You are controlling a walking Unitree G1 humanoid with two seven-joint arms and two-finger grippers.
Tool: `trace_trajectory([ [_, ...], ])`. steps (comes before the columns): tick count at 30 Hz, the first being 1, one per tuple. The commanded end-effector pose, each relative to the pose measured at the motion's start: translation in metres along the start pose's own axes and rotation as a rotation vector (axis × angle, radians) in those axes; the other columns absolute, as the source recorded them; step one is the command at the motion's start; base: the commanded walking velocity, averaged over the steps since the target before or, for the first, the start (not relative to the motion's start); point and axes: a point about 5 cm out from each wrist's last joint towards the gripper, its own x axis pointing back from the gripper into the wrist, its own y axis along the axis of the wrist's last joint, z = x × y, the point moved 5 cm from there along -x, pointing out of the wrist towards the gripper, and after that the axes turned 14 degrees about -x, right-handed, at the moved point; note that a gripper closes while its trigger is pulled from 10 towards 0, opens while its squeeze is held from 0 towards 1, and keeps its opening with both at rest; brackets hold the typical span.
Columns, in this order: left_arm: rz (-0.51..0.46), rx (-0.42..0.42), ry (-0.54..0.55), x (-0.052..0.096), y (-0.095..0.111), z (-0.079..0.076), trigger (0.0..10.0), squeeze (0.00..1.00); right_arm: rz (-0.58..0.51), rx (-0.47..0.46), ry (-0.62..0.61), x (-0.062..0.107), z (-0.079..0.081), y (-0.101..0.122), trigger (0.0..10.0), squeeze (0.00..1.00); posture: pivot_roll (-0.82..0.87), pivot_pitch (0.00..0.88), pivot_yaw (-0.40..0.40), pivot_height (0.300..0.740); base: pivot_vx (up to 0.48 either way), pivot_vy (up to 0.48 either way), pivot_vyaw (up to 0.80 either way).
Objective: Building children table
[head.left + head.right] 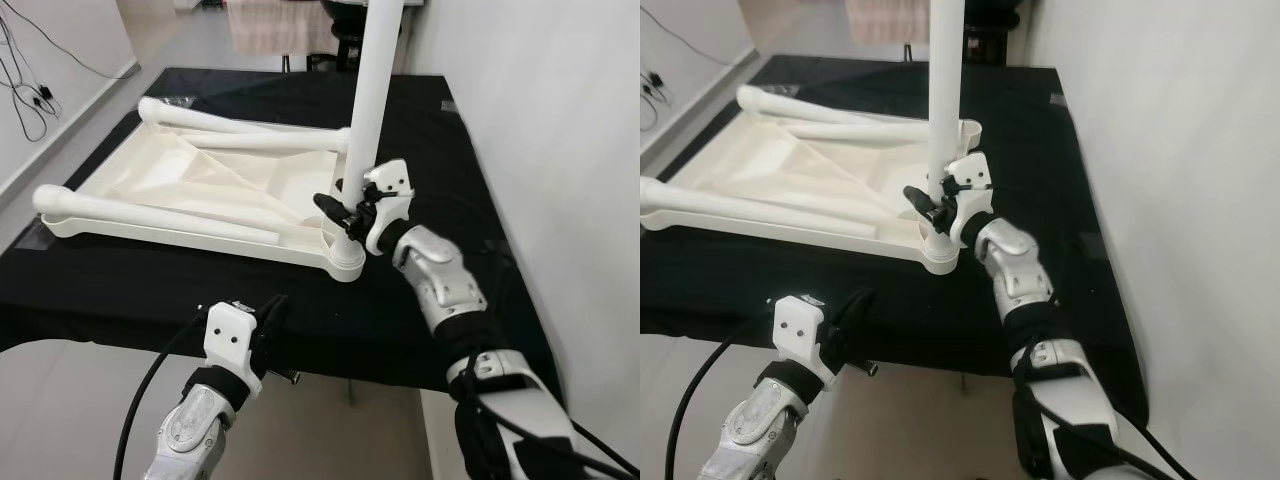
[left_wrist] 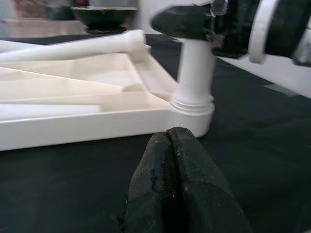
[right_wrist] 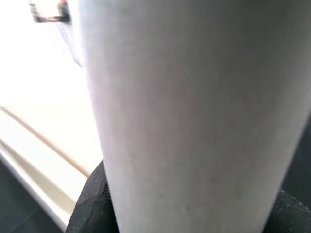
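White plastic leg (image 1: 370, 90) is being gripped upright by the right gripper (image 1: 347, 213) at the tabletop's (image 1: 190, 185) corner socket; left gripper (image 1: 268, 322), fingers pressed together, is being held nearby.

Cream tabletop (image 1: 190, 185), white leg (image 1: 372, 90), seemingly black cloth (image 1: 150, 285).

Tabletop (image 1: 180, 190), leg (image 1: 372, 90): smooth cream plastic, probably; cloth (image 1: 120, 285) matt black.

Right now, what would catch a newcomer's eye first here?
A tall white table leg stands upright in the near right corner socket of the upturned cream tabletop on the black table. The right pincer grips that leg low down. The left pincer, shut, hovers at the table's near edge.
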Motion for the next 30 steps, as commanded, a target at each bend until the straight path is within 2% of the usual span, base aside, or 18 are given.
trace_trajectory([
  [1,0.012,-0.008,0.008,0.002,-0.003,0.003,10.0,0.00,0.270,-0.069,-0.172,0.027,-0.024,-0.071,0.0,0.00,0.14,0.125,-0.023,0.740,0.000,0.000,0.00],
  [3,0.013,-0.008,0.006,0.002,-0.003,0.004,10.0,0.00,0.252,-0.055,-0.170,0.029,-0.020,-0.068,0.0,0.00,0.13,0.125,-0.017,0.740,0.000,0.000,0.00],
  [6,0.014,-0.005,-0.001,0.001,-0.004,0.004,10.0,0.00,0.254,-0.011,-0.149,0.018,-0.015,-0.065,0.0,0.00,0.14,0.122,-0.016,0.740,0.000,0.000,0.00],
  [7,0.014,-0.005,-0.003,0.001,-0.004,0.004,10.0,0.00,0.246,-0.001,-0.141,0.011,-0.012,-0.062,10.0,0.00,0.14,0.121,-0.015,0.740,0.000,0.000,0.00],
  [9,0.014,-0.005,-0.003,0.001,-0.004,0.004,10.0,0.00,0.239,0.002,-0.138,0.006,-0.011,-0.060,10.0,0.00,0.14,0.121,-0.015,0.740,0.000,0.000,0.00],
  [10,0.014,-0.007,-0.001,0.000,-0.004,0.004,10.0,0.00,0.209,-0.017,-0.116,-0.002,-0.004,-0.052,10.0,0.66,0.15,0.121,-0.015,0.740,0.000,0.000,0.00],
  [12,0.014,-0.009,0.001,0.000,-0.004,0.004,10.0,0.00,0.193,-0.033,-0.100,-0.005,0.000,-0.048,10.0,0.66,0.15,0.121,-0.015,0.740,0.000,0.000,0.00],
  [13,0.013,-0.009,0.002,0.000,-0.003,0.004,10.0,0.00,0.170,-0.060,-0.064,-0.010,0.005,-0.041,10.0,1.00,0.15,0.121,-0.018,0.740,0.000,0.000,0.00],
  [14,0.013,-0.009,0.002,0.000,-0.003,0.004,10.0,0.00,0.170,-0.060,-0.064,-0.010,0.005,-0.041,10.0,1.00,0.15,0.121,-0.018,0.740,0.000,0.000,0.00],
  [15,0.013,-0.009,0.003,-0.001,-0.003,0.003,10.0,0.00,0.127,-0.083,0.001,-0.016,0.012,-0.026,10.0,1.00,0.15,0.119,-0.018,0.740,0.000,0.000,0.00],
  [16,0.012,-0.008,0.003,-0.001,-0.003,0.003,10.0,0.00,0.115,-0.090,0.062,-0.016,0.019,-0.017,10.0,0.56,0.15,0.118,-0.019,0.740,0.000,0.000,0.00],
  [18,0.012,-0.008,0.003,-0.001,-0.003,0.003,10.0,0.00,0.110,-0.091,0.099,-0.015,0.023,-0.013,10.0,0.56,0.15,0.118,-0.019,0.740,0.000,0.000,0.00],
  [19,0.012,-0.006,0.002,-0.001,-0.003,0.003,10.0,0.00,0.110,-0.070,0.217,-0.014,0.031,-0.004,10.0,0.00,0.15,0.118,-0.019,0.740,0.000,0.000,0.00],
  [20,0.012,-0.006,0.002,-0.001,-0.003,0.003,10.0,0.00,0.110,-0.070,0.217,-0.014,0.031,-0.004,10.0,0.00,0.15,0.118,-0.019,0.740,0.000,0.000,0.00],
  [21,0.011,-0.005,0.001,-0.001,-0.003,0.003,10.0,0.00,0.108,-0.069,0.299,-0.016,0.032,0.004,10.0,0.00,0.15,0.116,-0.020,0.740,0.000,0.000,0.00],
  [22,0.011,-0.005,0.001,-0.001,-0.003,0.003,10.0,0.00,0.108,-0.069,0.299,-0.016,0.032,0.004,10.0,0.00,0.15,0.116,-0.020,0.740,0.000,0.000,0.00],
  [24,0.011,-0.004,0.001,-0.002,-0.003,0.002,10.0,0.00,0.120,-0.059,0.421,-0.019,0.036,0.012,10.0,0.00,0.15,0.114,-0.022,0.740,0.000,0.000,0.00],
  [30,0.010,-0.002,0.002,-0.003,-0.003,0.002,10.0,0.00,0.150,0.037,0.489,-0.024,0.031,0.014,10.0,0.00,0.14,0.112,-0.027,0.740,0.000,0.000,0.00],
])
